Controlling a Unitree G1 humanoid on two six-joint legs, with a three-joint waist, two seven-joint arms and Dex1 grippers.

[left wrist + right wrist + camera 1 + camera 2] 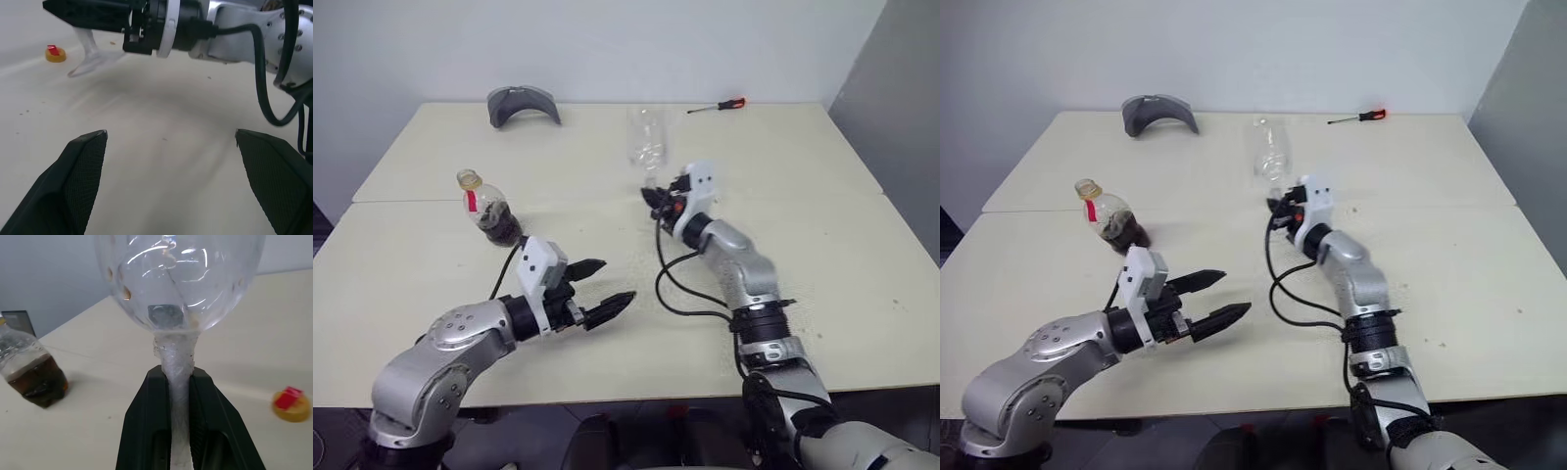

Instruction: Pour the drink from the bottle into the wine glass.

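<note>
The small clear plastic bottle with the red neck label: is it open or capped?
Open. The small clear plastic bottle has a bare mouth, and its yellow-red cap lies separately on the table.

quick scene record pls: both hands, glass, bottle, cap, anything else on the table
left hand: open, empty, low over the table
right hand: shut on the wine glass stem
wine glass: empty, upright, held off the table
bottle: standing on the table, uncapped, tilted, dark drink in its lower part
cap: yellow-red, lying on the table
other: screwdriver and grey curved object at the far edge
</note>
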